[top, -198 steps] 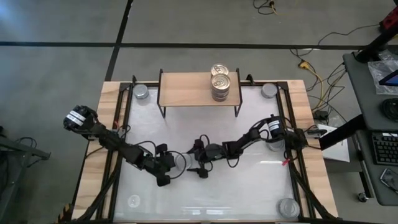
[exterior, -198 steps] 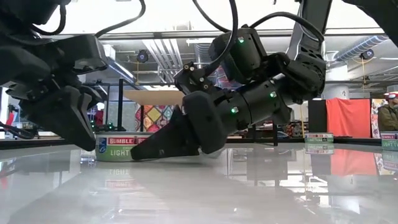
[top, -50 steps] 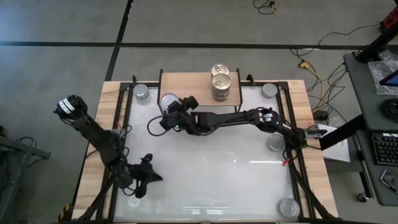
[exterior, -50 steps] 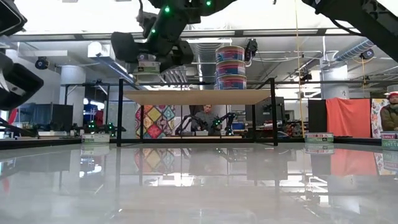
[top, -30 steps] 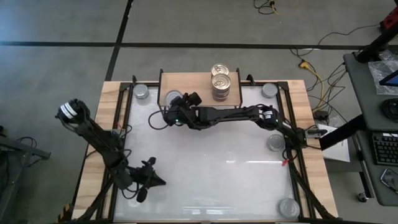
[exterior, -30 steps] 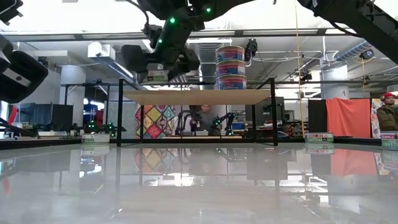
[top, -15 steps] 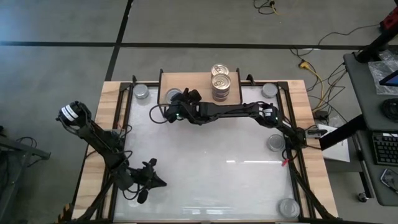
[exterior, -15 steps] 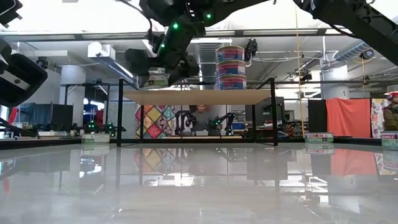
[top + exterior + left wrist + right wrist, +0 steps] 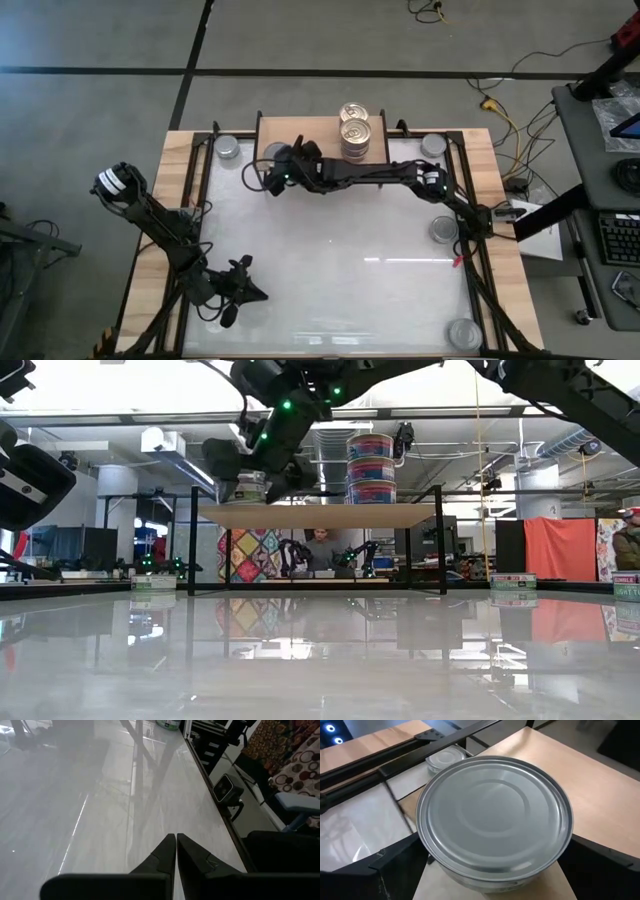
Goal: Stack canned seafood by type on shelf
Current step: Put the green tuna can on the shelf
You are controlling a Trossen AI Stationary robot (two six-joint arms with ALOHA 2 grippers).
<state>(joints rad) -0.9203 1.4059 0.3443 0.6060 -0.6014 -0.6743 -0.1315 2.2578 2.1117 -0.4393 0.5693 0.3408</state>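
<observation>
My right gripper (image 9: pixel 279 163) reaches over the left end of the shelf (image 9: pixel 318 146), a light-wood board on black legs, and is shut on a silver-lidded can (image 9: pixel 495 825). In the low view this can (image 9: pixel 250 488) sits on the board (image 9: pixel 320 515). Toward the shelf's right end stand gold-lidded cans (image 9: pixel 355 132), stacked three high (image 9: pixel 371 468), with a second gold lid (image 9: pixel 351 111) behind them. My left gripper (image 9: pixel 248 292) waits shut at the table's near left, its fingertips (image 9: pixel 175 839) touching nothing. My right gripper has the silver-lidded can between its two fingers (image 9: pixel 395 867), one against each side of the round wall (image 9: pixel 434 864). The fingers come from the table's right, slanting a little downward. The can stands upright, lid up, its bottom on the shelf board.
Silver-lidded cans stand at the table's edges: far left (image 9: pixel 228 148), far right (image 9: pixel 432 145), right and near right. The white tabletop between the arms is bare. The shelf's middle (image 9: pixel 318 135) is free.
My right gripper has swung toward the far edge with the silver-lidded can, over the shelf's left end. It has risen, then sunk a little, and the can now sits on the board.
</observation>
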